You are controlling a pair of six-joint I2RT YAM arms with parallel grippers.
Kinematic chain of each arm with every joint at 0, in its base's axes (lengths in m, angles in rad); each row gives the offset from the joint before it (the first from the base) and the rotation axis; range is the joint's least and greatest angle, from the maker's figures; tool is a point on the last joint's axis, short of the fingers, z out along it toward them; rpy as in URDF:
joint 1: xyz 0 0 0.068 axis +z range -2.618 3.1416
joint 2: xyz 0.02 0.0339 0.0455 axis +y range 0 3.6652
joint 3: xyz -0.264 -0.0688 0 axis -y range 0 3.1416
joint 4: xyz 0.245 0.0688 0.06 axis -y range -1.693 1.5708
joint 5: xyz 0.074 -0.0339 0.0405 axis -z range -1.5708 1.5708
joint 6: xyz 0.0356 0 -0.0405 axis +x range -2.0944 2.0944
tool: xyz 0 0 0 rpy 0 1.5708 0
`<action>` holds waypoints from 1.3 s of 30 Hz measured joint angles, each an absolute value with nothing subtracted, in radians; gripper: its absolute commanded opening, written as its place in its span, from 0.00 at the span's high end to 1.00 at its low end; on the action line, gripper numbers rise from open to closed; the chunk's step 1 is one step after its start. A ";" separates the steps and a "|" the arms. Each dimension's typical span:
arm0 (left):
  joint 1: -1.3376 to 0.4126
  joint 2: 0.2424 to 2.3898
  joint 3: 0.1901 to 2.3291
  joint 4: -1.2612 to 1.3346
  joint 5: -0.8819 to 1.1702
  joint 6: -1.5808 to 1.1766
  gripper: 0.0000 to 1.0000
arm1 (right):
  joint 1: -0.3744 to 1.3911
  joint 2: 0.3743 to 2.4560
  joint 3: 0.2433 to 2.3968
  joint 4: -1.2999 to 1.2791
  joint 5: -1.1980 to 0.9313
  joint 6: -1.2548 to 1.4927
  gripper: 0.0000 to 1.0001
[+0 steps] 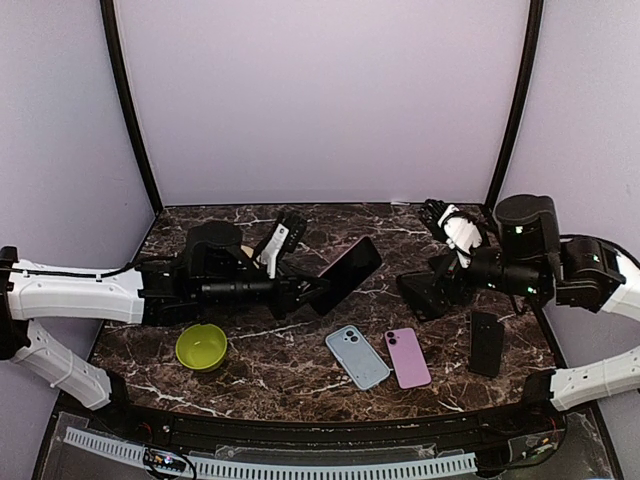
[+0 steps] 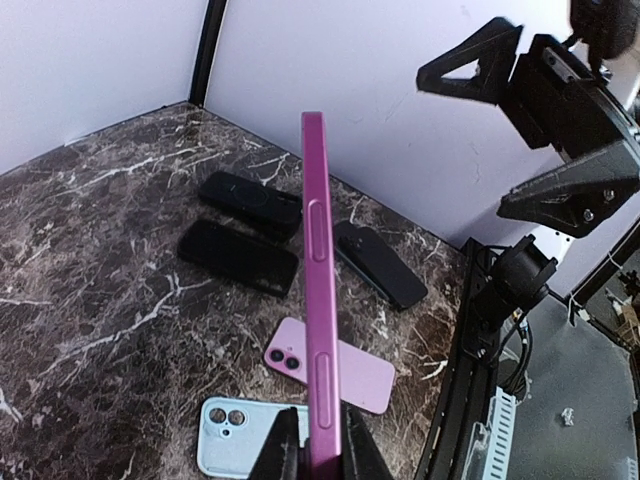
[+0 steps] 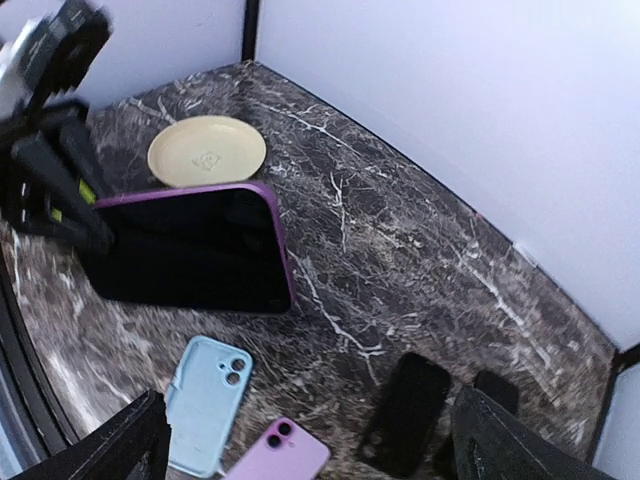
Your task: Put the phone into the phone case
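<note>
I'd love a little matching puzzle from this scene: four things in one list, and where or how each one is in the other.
1 purple phone
2 blue case
3 green bowl
4 right gripper

a open, holding nothing
b clamped in the left gripper
c flat beside the pink case
d left of the blue case

Pairs: 1-b, 2-c, 3-d, 4-a

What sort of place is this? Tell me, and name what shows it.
Probably a robot test booth: plain lilac walls and black corner posts enclose a marble-patterned table, a left arm and right arm are mounted at its near edge, and a light blue phone case lies on it.
</note>
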State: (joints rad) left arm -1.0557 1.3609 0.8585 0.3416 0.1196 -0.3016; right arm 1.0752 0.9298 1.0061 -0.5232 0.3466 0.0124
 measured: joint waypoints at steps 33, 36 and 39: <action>-1.030 1.462 1.179 -0.189 0.358 -0.375 1.00 | 1.274 1.249 0.994 -0.258 0.374 -1.199 0.05; -1.028 1.462 1.180 -0.189 0.358 -0.379 1.00 | 1.258 1.266 1.002 -0.277 0.369 -1.191 0.02; -1.028 1.462 1.180 -0.189 0.359 -0.379 1.00 | 1.247 1.267 1.003 -0.302 0.354 -1.188 0.02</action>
State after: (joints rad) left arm -1.0279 1.4624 1.1797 -0.1890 0.3592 -0.3786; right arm 1.2469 1.2671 1.0027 -0.3019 0.3542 -1.1877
